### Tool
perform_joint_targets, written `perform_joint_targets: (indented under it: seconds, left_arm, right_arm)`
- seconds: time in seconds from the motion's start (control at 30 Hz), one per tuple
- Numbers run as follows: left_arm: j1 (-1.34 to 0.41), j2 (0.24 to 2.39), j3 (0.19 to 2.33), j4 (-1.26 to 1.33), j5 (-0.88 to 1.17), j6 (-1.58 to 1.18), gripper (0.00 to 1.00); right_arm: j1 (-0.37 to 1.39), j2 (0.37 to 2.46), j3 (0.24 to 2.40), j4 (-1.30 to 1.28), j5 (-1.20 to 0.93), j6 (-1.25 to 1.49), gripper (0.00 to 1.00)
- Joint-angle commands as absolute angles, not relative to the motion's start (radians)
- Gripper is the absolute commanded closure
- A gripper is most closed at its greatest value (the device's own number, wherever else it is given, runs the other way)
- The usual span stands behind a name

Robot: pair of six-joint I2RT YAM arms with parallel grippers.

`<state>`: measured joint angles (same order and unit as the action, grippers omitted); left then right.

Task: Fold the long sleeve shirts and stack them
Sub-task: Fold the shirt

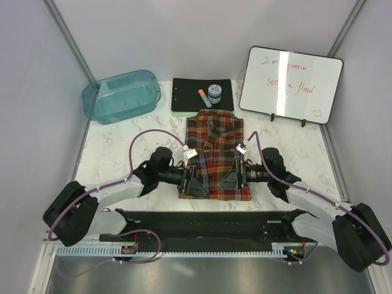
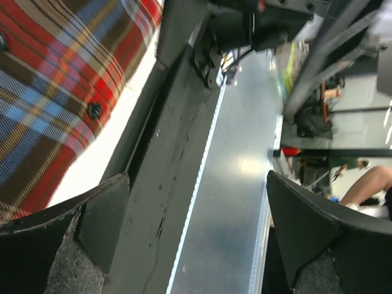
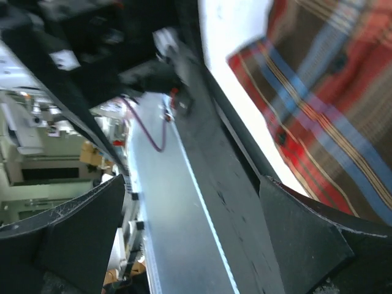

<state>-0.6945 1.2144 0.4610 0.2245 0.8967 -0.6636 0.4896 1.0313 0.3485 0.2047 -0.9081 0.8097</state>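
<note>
The plaid long sleeve shirt point(image 1: 214, 150) lies folded into a narrow rectangle at the middle of the table, collar towards the back. My left gripper point(image 1: 193, 182) is open at the shirt's near left corner. My right gripper point(image 1: 234, 179) is open at its near right side. Both wrist cameras look past empty open jaws towards the table's near edge. The left wrist view shows the left gripper point(image 2: 196, 236) with the shirt's buttoned cloth point(image 2: 49, 92) at the upper left. The right wrist view shows the right gripper point(image 3: 193, 239) with the shirt point(image 3: 331, 104) at the upper right.
A teal plastic bin point(image 1: 122, 95) stands at the back left. A black clipboard point(image 1: 187, 92) behind the shirt bears a small jar point(image 1: 214, 92) and a marker point(image 1: 204, 98). A whiteboard point(image 1: 291, 86) leans at the back right. The black base rail point(image 1: 208, 223) runs along the near edge.
</note>
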Motion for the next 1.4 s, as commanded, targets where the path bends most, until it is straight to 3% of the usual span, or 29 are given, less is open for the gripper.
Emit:
perform_joint_targets:
  seconds: [0.0,0.27,0.53,0.77,0.87,0.93,1.2,1.37]
  left_arm:
    - [-0.709,1.313,0.492,0.446,0.864,-0.817,0.01]
    - [-0.696,1.523,0.445,0.514,0.792,-0.827,0.01]
    - [-0.522,1.732,0.390,0.538,0.850,-0.859,0.02]
    - [-0.502,1.485,0.345,0.419,1.041,-0.746,0.01]
    - [-0.499,1.258,0.418,0.258,1.114,-0.634,0.01]
    - [-0.491,1.184,0.478,0.172,1.126,-0.516,0.01]
    - [-0.456,1.630,0.750,0.484,1.112,-0.652,0.01]
    - [-0.373,1.932,0.871,0.600,1.077,-0.771,0.00]
  right_arm:
    - [0.520,1.121,0.331,0.594,-0.890,1.014,0.02]
    - [0.529,1.270,0.233,0.582,-0.806,1.046,0.02]
    - [0.466,1.364,0.186,0.284,-0.755,1.071,0.02]
    - [0.437,1.180,0.235,0.130,-0.863,0.979,0.02]
    - [0.425,0.987,0.345,0.046,-0.910,0.870,0.02]
    - [0.399,0.988,0.454,0.069,-0.917,0.821,0.02]
    - [0.296,1.442,0.612,0.518,-0.963,0.894,0.02]
    - [0.226,1.696,0.686,0.548,-1.006,0.801,0.02]
